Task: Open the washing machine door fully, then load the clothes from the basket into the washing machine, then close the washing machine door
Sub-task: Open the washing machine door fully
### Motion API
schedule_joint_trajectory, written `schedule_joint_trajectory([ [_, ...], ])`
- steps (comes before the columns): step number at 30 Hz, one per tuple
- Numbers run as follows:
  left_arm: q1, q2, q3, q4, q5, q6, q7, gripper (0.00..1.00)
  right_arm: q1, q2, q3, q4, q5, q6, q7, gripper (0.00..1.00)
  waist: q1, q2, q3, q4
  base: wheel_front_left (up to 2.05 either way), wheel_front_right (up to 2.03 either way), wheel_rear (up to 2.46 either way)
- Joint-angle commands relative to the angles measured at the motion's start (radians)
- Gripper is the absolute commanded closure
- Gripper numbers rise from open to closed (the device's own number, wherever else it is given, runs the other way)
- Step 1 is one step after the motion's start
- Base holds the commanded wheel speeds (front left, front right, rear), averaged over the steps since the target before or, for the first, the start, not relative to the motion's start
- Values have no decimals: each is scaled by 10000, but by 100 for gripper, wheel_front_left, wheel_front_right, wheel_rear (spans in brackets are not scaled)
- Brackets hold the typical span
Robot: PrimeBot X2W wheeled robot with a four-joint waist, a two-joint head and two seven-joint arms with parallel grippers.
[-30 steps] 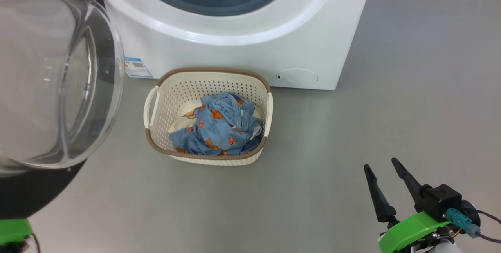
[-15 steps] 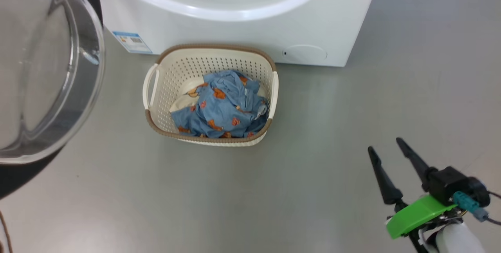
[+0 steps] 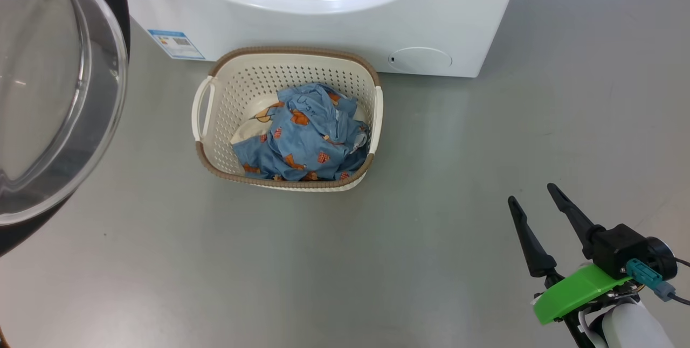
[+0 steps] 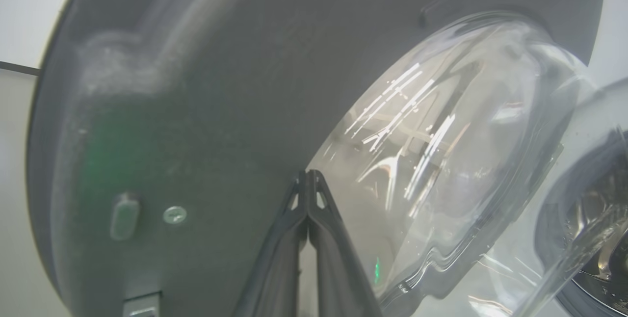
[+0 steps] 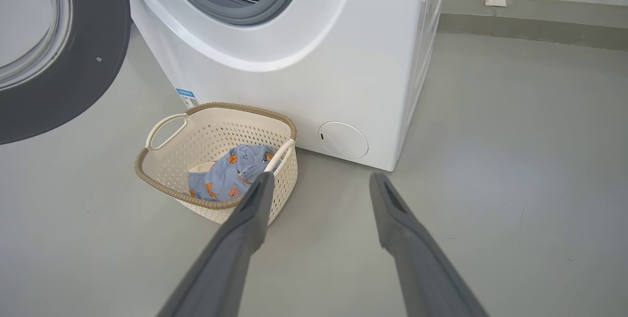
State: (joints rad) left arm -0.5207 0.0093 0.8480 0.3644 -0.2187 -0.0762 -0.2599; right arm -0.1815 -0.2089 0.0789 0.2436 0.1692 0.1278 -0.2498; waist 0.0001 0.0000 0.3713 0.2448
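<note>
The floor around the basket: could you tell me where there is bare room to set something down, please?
Bare floor lies between the basket and the right gripper, and in front of the basket toward the robot. It is tight between the basket and the washing machine, and at the left the open washing machine door overhangs the floor.

The washing machine door [image 3: 54, 95] has swung wider open.

Grey floor [image 3: 431, 262] bears basket [image 3: 294, 70] and washing machine [image 3: 323, 35].
</note>
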Motion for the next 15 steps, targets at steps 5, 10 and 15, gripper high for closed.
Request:
schedule_joint_trajectory([
  [5, 49, 429, 178, -437, 262, -147, -19, 100, -82, 163, 185, -100, 56, 29, -120, 0, -1, 0, -256, 14, 0, 0, 0],
  [10, 451, 414, -56, -666, 206, -293, -19, 100, -38, 374, 250, 20, 65, 29, -120, 0, -1, 0, -656, -12, 0, 0, 0],
  [15, 1018, 412, -539, -1032, 217, -406, -19, 100, 55, 567, 243, 141, 95, 29, -120, 0, -1, 0, -1090, -69, 0, 0, 0],
])
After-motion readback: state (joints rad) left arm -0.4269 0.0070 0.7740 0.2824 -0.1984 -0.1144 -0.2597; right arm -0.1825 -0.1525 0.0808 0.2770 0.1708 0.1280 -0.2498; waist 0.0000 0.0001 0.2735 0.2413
